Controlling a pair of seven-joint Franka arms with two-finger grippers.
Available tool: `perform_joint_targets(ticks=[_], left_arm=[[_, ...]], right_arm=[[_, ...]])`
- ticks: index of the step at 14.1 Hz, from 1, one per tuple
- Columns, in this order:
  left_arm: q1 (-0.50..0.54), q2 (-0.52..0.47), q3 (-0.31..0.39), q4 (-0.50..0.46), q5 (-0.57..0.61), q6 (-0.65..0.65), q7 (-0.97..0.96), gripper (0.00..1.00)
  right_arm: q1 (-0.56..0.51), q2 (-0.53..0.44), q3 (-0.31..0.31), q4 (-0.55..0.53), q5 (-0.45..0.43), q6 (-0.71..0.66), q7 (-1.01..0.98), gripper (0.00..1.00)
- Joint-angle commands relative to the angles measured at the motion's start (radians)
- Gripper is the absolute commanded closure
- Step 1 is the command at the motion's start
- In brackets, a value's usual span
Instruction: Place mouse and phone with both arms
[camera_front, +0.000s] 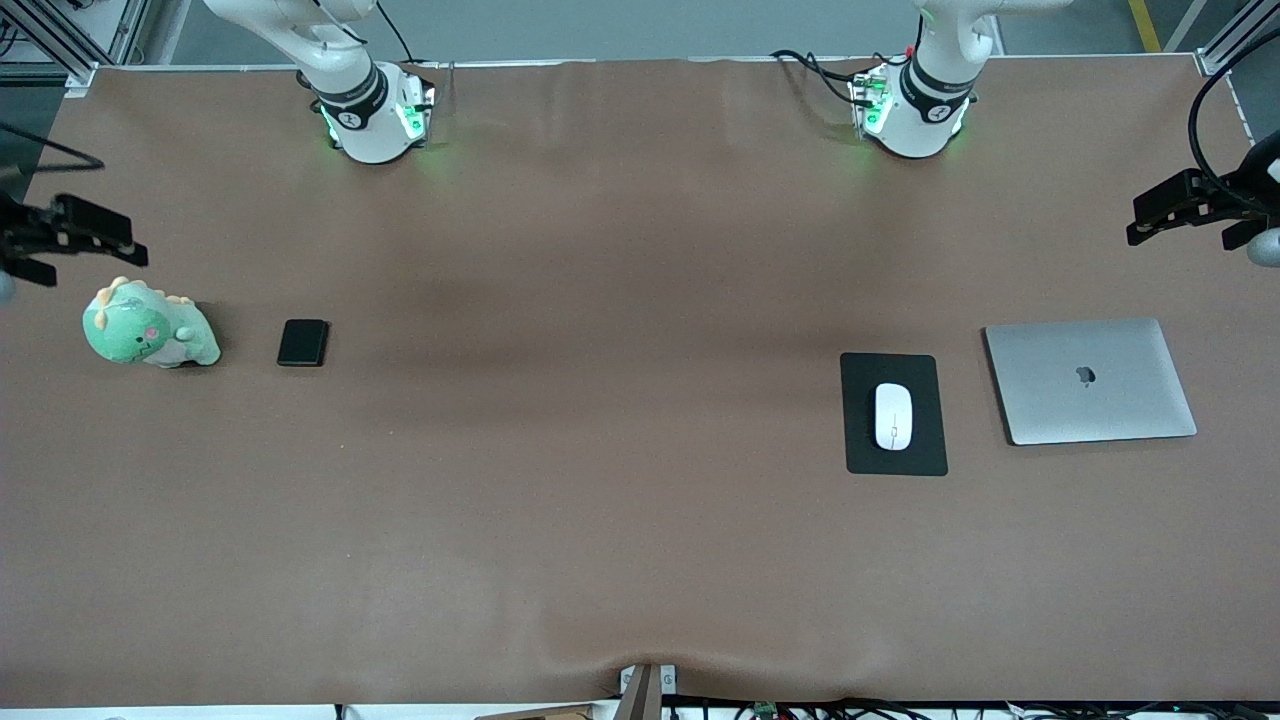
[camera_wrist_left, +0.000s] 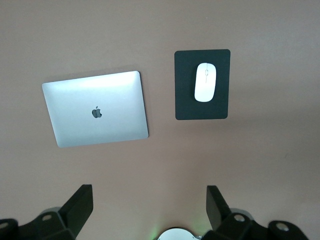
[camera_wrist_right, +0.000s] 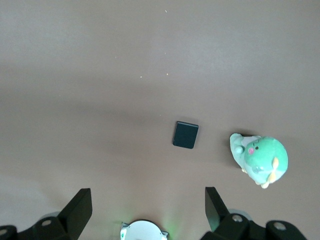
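Observation:
The white mouse (camera_front: 894, 416) lies on a black mouse pad (camera_front: 862, 445) toward the left arm's end of the table; it also shows in the left wrist view (camera_wrist_left: 205, 82). The black phone (camera_front: 303, 342) lies flat on the table toward the right arm's end, beside a green plush toy; it also shows in the right wrist view (camera_wrist_right: 185, 135). My left gripper (camera_front: 1160, 215) (camera_wrist_left: 149, 205) is open and empty, high over the table's edge by the laptop. My right gripper (camera_front: 95, 235) (camera_wrist_right: 148, 205) is open and empty, high over the table's edge by the plush toy.
A closed silver laptop (camera_front: 1090, 380) (camera_wrist_left: 95, 112) lies beside the mouse pad (camera_wrist_left: 187, 102), toward the left arm's end. A green plush dinosaur (camera_front: 150, 328) (camera_wrist_right: 260, 159) sits beside the phone. The brown table (camera_front: 600, 400) stretches between the two groups.

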Motion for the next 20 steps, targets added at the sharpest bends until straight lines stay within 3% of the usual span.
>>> perform_joint_targets(ticks=[1, 3, 4, 10, 20], left_arm=[[0.006, -0.008, -0.007, 0.005, -0.003, -0.005, 0.011, 0.00], [0.006, -0.008, -0.007, 0.004, -0.005, -0.005, 0.006, 0.00], [0.006, -0.008, -0.008, 0.004, -0.005, -0.005, 0.004, 0.00], [0.006, -0.006, -0.008, 0.002, -0.008, -0.005, 0.004, 0.00], [0.006, -0.003, -0.010, 0.004, -0.005, -0.005, 0.003, 0.00]], right_arm=[[-0.009, -0.164, 0.000, -0.200, -0.001, 0.068, -0.003, 0.00], [-0.008, -0.282, 0.000, -0.373, -0.003, 0.174, -0.003, 0.00], [-0.005, -0.299, -0.001, -0.404, -0.003, 0.187, 0.000, 0.00], [0.009, -0.271, -0.044, -0.353, -0.011, 0.179, 0.008, 0.00], [0.011, -0.263, -0.040, -0.327, -0.064, 0.121, -0.010, 0.00]])
